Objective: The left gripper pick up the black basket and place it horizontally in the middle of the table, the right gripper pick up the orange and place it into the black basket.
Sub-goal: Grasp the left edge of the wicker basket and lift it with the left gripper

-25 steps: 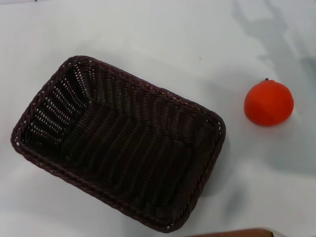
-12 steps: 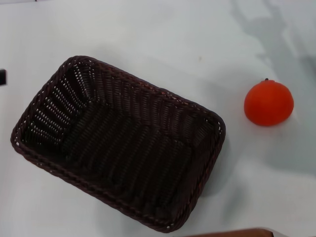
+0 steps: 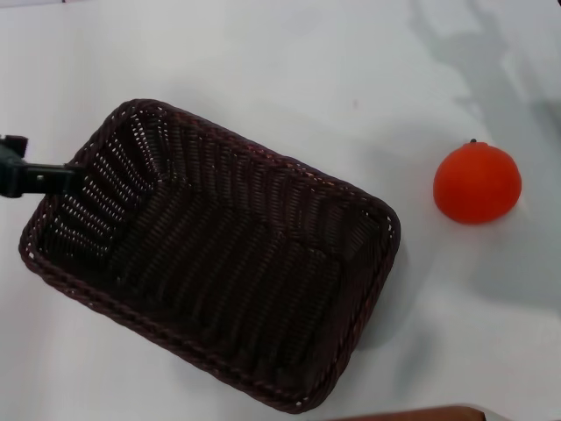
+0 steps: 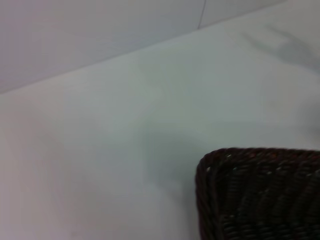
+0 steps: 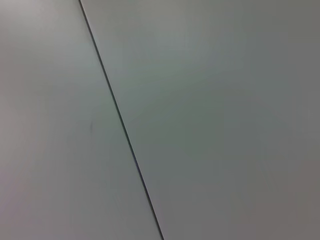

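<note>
The black basket (image 3: 210,254) lies empty on the white table (image 3: 280,70), set at a slant across the left and middle of the head view. One corner of it shows in the left wrist view (image 4: 260,195). My left gripper (image 3: 39,177) comes in from the left edge as a thin black bar, its tip at the basket's left rim; only part of it shows. The orange (image 3: 477,183) sits on the table to the right of the basket, apart from it. My right gripper is out of view.
A brown edge (image 3: 412,413) shows at the bottom of the head view. The right wrist view shows only a plain grey surface with a thin dark seam (image 5: 120,120). Bare table lies beyond the basket and around the orange.
My left gripper has come into the head view from the left and reached the basket's left rim. The basket and the orange have not moved.
</note>
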Controlling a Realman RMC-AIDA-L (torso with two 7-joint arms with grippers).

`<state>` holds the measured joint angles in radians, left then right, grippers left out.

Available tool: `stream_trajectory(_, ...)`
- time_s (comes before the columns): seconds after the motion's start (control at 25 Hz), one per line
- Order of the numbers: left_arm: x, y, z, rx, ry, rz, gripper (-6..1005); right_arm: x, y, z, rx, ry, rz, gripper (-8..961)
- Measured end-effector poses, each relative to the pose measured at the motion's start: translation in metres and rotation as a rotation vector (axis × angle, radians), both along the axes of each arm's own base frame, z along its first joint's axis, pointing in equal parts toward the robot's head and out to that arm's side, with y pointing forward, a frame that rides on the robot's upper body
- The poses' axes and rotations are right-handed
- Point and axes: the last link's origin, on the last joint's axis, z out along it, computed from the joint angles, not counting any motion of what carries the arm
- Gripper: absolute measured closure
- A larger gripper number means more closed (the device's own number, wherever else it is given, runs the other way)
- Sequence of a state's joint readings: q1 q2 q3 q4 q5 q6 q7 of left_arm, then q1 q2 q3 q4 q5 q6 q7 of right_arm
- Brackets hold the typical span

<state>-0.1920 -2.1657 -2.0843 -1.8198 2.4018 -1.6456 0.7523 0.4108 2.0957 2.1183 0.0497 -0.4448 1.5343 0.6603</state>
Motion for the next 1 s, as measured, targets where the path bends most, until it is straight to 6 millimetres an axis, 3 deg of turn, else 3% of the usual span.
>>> stream_trajectory(0.44,0.007,0.023,-0.046,-0.122,0.185,-0.001,183,0.006,-0.003,0.004,0.016,0.021,-0.026,-1)
stream_trajectory(0.68,0.017,0.027,-0.058,-0.164,0.229,-0.024,221,0.009,-0.003,0.003,0.014,0.025,-0.048,-1)
stream_trajectory(1.0,0.002,0.034,-0.073,-0.257,0.260,0.051,297,0.012,-0.001,0.001,0.003,0.024,-0.073,-1)
